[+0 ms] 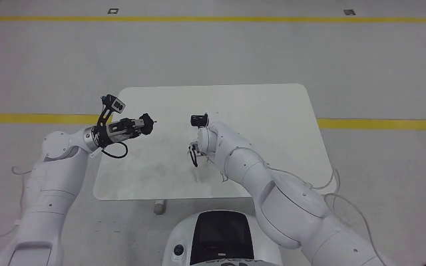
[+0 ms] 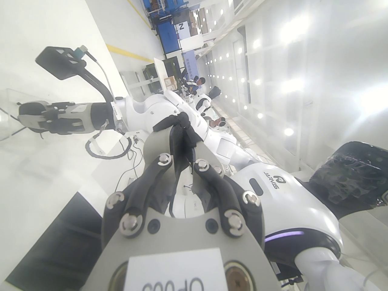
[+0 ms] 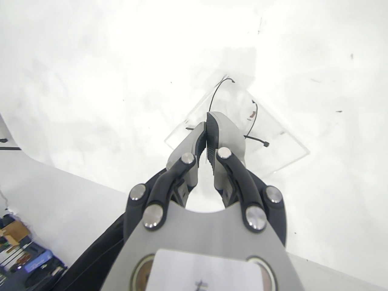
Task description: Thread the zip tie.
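Observation:
My right gripper (image 3: 206,122) points down at the table, shut on a thin black zip tie (image 3: 215,92) that curls out past its tips to a small head. Under it lies a clear acrylic plate (image 3: 288,148) with another loose zip tie (image 3: 266,144) on it. In the top view this gripper (image 1: 150,122) is on the arm at the middle of the table. The left wrist view looks across at it (image 2: 19,118) above the plate (image 2: 7,101). My left gripper (image 2: 182,122) is on the arm at the left, angled back toward the robot, fingers pressed together. I cannot tell whether anything sits between them.
The white table (image 1: 266,133) has rounded corners and bare surface to the right and back. Its edge (image 3: 75,180) runs close behind my right gripper. Grey floor with yellow lines surrounds the table. A black cable loop (image 1: 192,154) hangs by the middle arm's wrist.

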